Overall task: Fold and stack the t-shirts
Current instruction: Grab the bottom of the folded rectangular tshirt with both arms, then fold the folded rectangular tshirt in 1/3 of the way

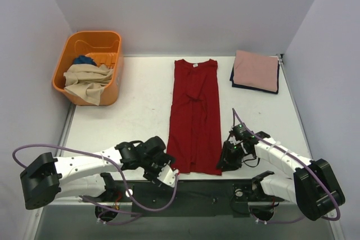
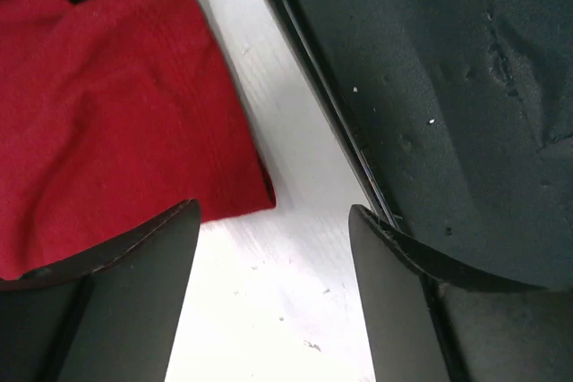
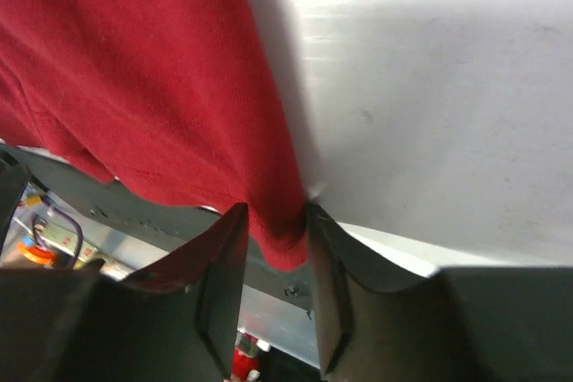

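Observation:
The dark red t-shirt [image 1: 194, 111] lies flat in the middle of the table, folded into a long narrow strip with its collar at the far end. My right gripper [image 1: 225, 164] is partly open around the shirt's near right corner; the wrist view shows red cloth [image 3: 152, 69] between the right gripper's [image 3: 276, 239] fingers. My left gripper [image 1: 169, 175] is open and empty just beside the near left corner. In the left wrist view the shirt corner [image 2: 116, 114] lies just beyond the left gripper's [image 2: 273, 248] fingers on bare table.
A folded dusty pink shirt [image 1: 256, 68] lies on a folded navy one [image 1: 253, 87] at the far right. An orange basket [image 1: 93, 35] at the far left holds a beige shirt [image 1: 84, 80] and a blue one [image 1: 84, 60]. The dark base plate [image 2: 448, 87] runs along the near edge.

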Motion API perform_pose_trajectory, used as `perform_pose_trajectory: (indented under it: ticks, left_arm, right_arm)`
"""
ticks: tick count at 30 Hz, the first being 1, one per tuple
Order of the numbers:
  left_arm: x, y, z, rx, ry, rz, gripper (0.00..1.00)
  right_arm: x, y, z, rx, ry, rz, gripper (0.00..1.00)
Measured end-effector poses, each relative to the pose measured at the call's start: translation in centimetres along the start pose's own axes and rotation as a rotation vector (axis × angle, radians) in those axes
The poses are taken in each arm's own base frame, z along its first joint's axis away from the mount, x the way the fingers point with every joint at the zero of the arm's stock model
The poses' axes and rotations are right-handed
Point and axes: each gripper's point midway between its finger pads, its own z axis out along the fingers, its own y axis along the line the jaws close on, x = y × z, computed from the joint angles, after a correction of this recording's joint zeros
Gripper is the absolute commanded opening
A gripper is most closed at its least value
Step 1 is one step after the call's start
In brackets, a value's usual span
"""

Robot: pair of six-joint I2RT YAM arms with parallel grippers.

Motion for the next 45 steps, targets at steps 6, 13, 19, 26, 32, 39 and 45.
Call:
perform_pose_trajectory:
  ticks: [6, 13, 19, 26, 32, 39, 45]
  left_arm:
    - [-0.5, 1.1, 0.8, -0.026, 0.004, 0.108, 0.54]
    - [1.5, 1.4, 1.6, -0.041, 0.073, 0.223, 0.10]
    - [0.0, 2.2, 1.3, -0.052, 0.034, 0.177, 0.00]
    - [-3.9, 8.6, -3.0, -0.190, -0.084, -0.078, 0.00]
    - [-2.3, 16.6, -7.1, -0.316, -0.107, -0.351, 0.00]
    - [2.4, 24.5, -7.9, -0.353, -0.062, -0.599, 0.00]
    - [7.0, 28.4, -6.7, -0.374, 0.025, -0.712, 0.00]
  right_arm:
    - [0.6, -0.1, -0.4, 0.008, 0.033, -0.014, 0.29]
    - [1.3, -0.7, -0.2, 0.031, 0.073, -0.024, 0.00]
    - [1.4, 0.2, -1.1, 0.008, 0.097, -0.047, 0.00]
    - [-2.3, 5.0, -5.8, -0.077, 0.000, -0.113, 0.00]
    - [-9.0, 8.3, -9.0, -0.104, -0.071, -0.119, 0.00]
    - [-17.8, 10.9, -8.9, -0.097, -0.094, -0.137, 0.00]
    - [-23.7, 11.7, -8.4, -0.099, -0.129, -0.118, 0.00]
